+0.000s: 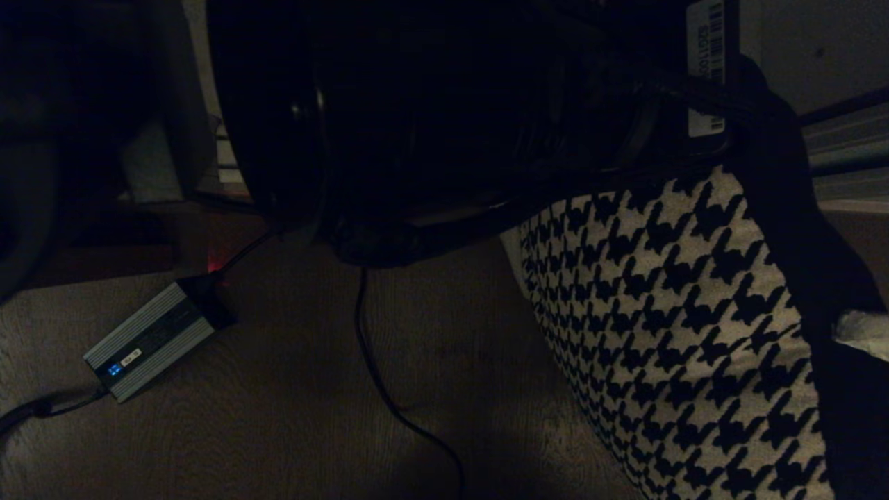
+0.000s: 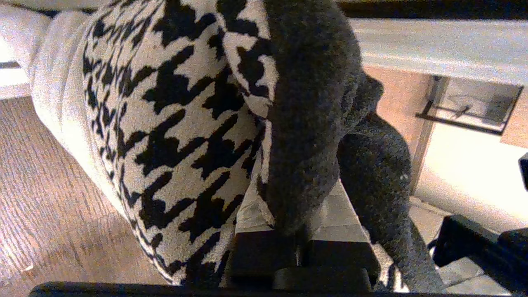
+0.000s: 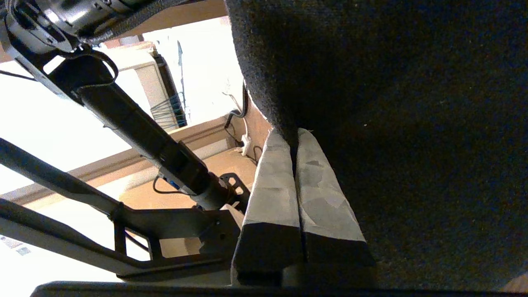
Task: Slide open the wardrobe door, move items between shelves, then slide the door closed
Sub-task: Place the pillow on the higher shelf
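Note:
The black-and-white houndstooth cushion point(image 1: 680, 326) hangs above the wood floor at the right of the head view. My left gripper point(image 2: 297, 181) is shut on its black rim, with the patterned face point(image 2: 173, 123) beside the fingers. My right gripper point(image 3: 293, 134) is shut on the same cushion's plain black back point(image 3: 412, 123). A cream cushion point(image 2: 49, 78) lies against the houndstooth one on its far side. An off-white board point(image 2: 433, 45) runs beyond them; I cannot tell if it is a shelf. The sliding wardrobe door is out of view.
A grey power brick point(image 1: 149, 340) with its cable point(image 1: 389, 396) lies on the wood floor point(image 1: 292, 417) at the left. My own dark body point(image 1: 430, 125) fills the top of the head view. Pale ribbed rails point(image 1: 847, 149) cross the far right.

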{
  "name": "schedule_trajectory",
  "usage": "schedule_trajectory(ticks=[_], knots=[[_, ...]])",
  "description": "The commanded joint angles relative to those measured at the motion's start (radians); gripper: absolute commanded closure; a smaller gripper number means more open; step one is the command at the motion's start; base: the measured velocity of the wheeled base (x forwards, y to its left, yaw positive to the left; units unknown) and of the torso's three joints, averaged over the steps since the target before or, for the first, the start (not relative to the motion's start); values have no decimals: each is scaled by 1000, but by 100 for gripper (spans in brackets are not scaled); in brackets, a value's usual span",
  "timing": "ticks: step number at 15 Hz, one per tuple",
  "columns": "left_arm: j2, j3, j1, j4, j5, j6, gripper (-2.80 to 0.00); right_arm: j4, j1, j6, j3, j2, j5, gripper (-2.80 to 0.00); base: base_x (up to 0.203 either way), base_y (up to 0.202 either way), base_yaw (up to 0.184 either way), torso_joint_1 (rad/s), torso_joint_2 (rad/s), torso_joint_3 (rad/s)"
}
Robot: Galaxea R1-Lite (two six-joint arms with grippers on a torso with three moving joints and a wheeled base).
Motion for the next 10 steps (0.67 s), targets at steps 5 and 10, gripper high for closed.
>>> schedule_trajectory(ticks=[5, 10], knots=[[-6, 11, 1, 2, 3, -1, 0, -1, 1, 16, -2, -14, 4, 0, 0, 0, 0, 0, 0, 0], [-39, 56, -24, 2, 1, 16, 0, -1, 5, 19, -9, -35, 5, 0, 0, 0, 0, 0, 0, 0]])
